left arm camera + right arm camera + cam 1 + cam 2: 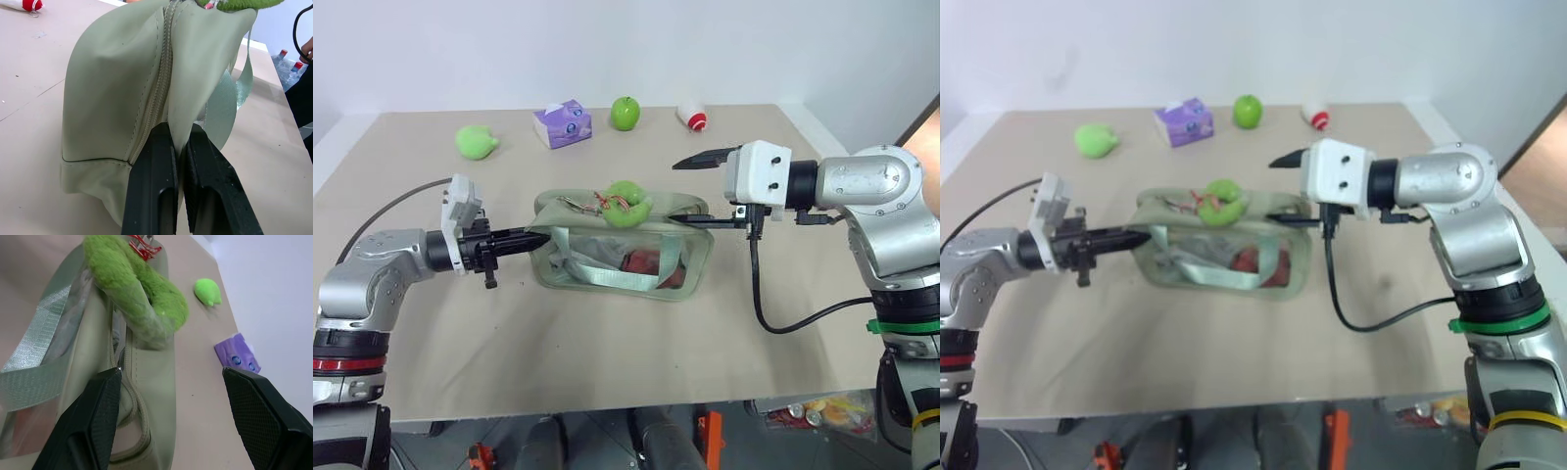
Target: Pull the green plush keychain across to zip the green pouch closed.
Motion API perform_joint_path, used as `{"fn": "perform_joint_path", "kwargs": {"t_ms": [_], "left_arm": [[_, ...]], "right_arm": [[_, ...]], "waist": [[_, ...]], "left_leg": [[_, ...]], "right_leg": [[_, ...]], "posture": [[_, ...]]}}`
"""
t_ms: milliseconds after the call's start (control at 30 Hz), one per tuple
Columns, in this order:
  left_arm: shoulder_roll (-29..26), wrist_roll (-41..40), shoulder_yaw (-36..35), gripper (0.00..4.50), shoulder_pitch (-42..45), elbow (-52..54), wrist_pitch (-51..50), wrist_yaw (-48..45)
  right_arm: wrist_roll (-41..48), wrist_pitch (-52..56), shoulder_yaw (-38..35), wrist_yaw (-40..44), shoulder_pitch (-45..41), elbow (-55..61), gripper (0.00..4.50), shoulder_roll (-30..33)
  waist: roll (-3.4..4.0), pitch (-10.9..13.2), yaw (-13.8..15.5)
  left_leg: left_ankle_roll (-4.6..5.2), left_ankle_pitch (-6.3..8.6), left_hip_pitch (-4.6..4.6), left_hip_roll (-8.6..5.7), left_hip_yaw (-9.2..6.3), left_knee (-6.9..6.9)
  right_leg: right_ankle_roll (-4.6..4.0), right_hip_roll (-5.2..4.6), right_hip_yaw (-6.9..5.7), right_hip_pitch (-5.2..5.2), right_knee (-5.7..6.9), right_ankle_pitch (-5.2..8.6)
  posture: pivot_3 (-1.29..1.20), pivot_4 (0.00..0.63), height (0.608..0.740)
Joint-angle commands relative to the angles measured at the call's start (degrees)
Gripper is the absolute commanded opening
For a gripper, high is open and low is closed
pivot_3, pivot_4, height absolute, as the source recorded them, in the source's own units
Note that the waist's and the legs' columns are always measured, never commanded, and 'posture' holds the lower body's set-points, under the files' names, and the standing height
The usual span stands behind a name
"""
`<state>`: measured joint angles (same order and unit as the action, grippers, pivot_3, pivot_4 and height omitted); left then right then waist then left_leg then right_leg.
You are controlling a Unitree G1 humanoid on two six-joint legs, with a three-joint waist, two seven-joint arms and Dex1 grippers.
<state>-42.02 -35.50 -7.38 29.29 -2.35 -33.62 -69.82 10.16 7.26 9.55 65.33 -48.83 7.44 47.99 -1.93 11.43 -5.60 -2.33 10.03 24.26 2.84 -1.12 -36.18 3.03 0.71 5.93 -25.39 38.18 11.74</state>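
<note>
Head pair: high above the near edge, facing forward and down over the counter [607, 372]; both eyes share the whole scene.
Left wrist: very close, looking along the green pouch [117, 83] end.
Right wrist: close, over the pouch top, also catching the far purple tissue box [239, 355].

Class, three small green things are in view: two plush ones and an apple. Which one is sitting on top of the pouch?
The green plush keychain, lying on the green pouch by its zipper with a reddish cord. The loose plush toy and apple rest on the table far behind.
</note>
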Motion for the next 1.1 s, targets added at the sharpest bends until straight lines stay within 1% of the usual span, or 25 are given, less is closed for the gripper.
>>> {"fn": "perform_joint_path", "kwargs": {"t_ms": [33, 300, 533, 633, 700, 767, 800, 833, 867, 900, 1033, 1100], "left_arm": [[-0.64, -0.91, -1.78, 0.00, -0.60, 1.55, 0.10, 0.62], [-0.54, -1.35, -1.54, 0.00, -0.12, 1.04, 0.13, 0.93], [-0.16, -1.57, -1.44, 0.00, -0.13, 1.22, 0.11, 1.42], [-0.28, -1.73, -1.79, 0.00, -0.63, 1.52, 0.10, 1.66], [-0.41, -1.89, -2.02, 0.00, -0.98, 1.69, 0.10, 1.83], [-0.43, -2.04, -2.13, 0.00, -1.18, 1.89, 0.05, 2.02], [-0.42, -2.08, -2.15, 0.00, -1.21, 1.94, 0.04, 2.10], [-0.40, -2.12, -2.19, 0.00, -1.24, 1.97, 0.04, 2.17], [-0.35, -2.19, -2.18, 0.00, -1.23, 2.02, -0.01, 2.25], [-0.31, -2.20, -2.15, 0.00, -1.22, 2.03, 0.00, 2.32], [-0.19, -2.33, -2.03, 0.00, -1.17, 1.82, 0.05, 2.30], [-0.04, -2.35, -1.86, 0.00, -1.02, 1.71, -0.02, 2.35]], "right_arm": [[0.21, -1.87, -0.26, 1.70, -1.68, 0.24, 3.40, -1.10], [-0.95, -3.21, 1.98, 2.41, -5.30, -1.01, 3.40, -6.18], [-2.69, -6.39, 4.05, 2.75, -8.35, -4.54, 3.40, -10.83], [-2.18, -6.86, 4.22, 4.06, -8.52, -5.42, 2.58, -11.86], [-1.48, -6.63, 4.09, 5.17, -8.32, -5.65, 1.87, -12.22], [-1.29, -6.58, 3.83, 5.83, -8.14, -5.73, 1.26, -12.39], [-1.31, -6.59, 3.72, 5.98, -8.12, -5.78, 0.78, -12.47], [-1.21, -6.41, 3.57, 6.10, -8.10, -5.88, 0.54, -12.55], [-1.16, -6.39, 3.38, 6.23, -8.07, -6.06, 0.20, -12.52], [-1.17, -6.40, 3.21, 6.32, -8.04, -6.25, 0.03, -12.44], [-1.71, -6.27, 2.46, 5.68, -8.05, -7.17, 0.03, -11.93], [-2.11, -5.68, 1.41, 5.72, -8.14, -8.26, 0.03, -10.08]], "waist": [[0.00, 0.00, 0.00], [0.00, 0.00, -0.06], [0.00, 0.00, 0.02], [0.00, 0.00, 0.06], [0.00, 0.00, 0.05], [0.00, 0.00, 0.05], [0.00, 0.00, 0.05], [0.00, 0.00, 0.05], [0.00, 0.00, 0.05], [0.00, 0.00, 0.05], [0.00, 0.00, 0.05], [0.00, 0.00, 0.07]], "left_leg": [[0.00, 0.00, -0.03, 0.00, 0.00, -0.01], [0.01, -0.01, -0.04, 0.01, -0.01, -0.01], [0.01, -0.01, -0.03, 0.01, -0.05, -0.01], [0.01, -0.01, -0.02, 0.01, -0.03, -0.01], [0.01, -0.01, -0.02, 0.01, -0.04, -0.01], [0.01, -0.01, -0.03, 0.01, -0.04, -0.01], [0.01, -0.01, -0.02, 0.01, -0.04, 0.00], [0.01, -0.01, -0.02, 0.01, -0.05, 0.00], [0.01, -0.01, -0.02, 0.01, -0.04, 0.00], [0.01, -0.01, -0.02, 0.01, -0.04, 0.00], [0.01, -0.01, -0.02, 0.01, -0.04, -0.01], [0.01, -0.01, -0.02, 0.01, -0.04, 0.00]], "right_leg": [[0.01, 0.00, 0.00, 0.02, 0.00, -0.01], [0.00, 0.01, -0.02, 0.02, 0.01, -0.03], [0.00, 0.01, -0.06, 0.03, 0.01, -0.02], [0.00, 0.00, -0.03, 0.04, 0.01, -0.02], [0.00, 0.00, -0.04, 0.04, 0.01, -0.02], [-0.01, 0.01, -0.05, 0.04, 0.01, -0.02], [-0.01, 0.01, -0.05, 0.04, 0.01, -0.02], [-0.01, 0.01, -0.05, 0.04, 0.01, -0.02], [-0.01, 0.01, -0.04, 0.04, 0.01, -0.02], [-0.01, 0.01, -0.04, 0.04, 0.01, -0.02], [-0.01, 0.01, -0.05, 0.04, 0.01, -0.02], [-0.01, 0.01, -0.05, 0.04, 0.01, -0.02]], "posture": [[0.00, 0.150, 0.740], [0.00, 0.150, 0.740], [0.00, 0.150, 0.740], [0.00, 0.150, 0.740], [0.00, 0.150, 0.740], [0.00, 0.150, 0.740], [0.00, 0.150, 0.740], [0.00, 0.150, 0.740], [0.00, 0.150, 0.740], [0.00, 0.150, 0.740], [0.00, 0.150, 0.740], [0.00, 0.150, 0.740]]}}
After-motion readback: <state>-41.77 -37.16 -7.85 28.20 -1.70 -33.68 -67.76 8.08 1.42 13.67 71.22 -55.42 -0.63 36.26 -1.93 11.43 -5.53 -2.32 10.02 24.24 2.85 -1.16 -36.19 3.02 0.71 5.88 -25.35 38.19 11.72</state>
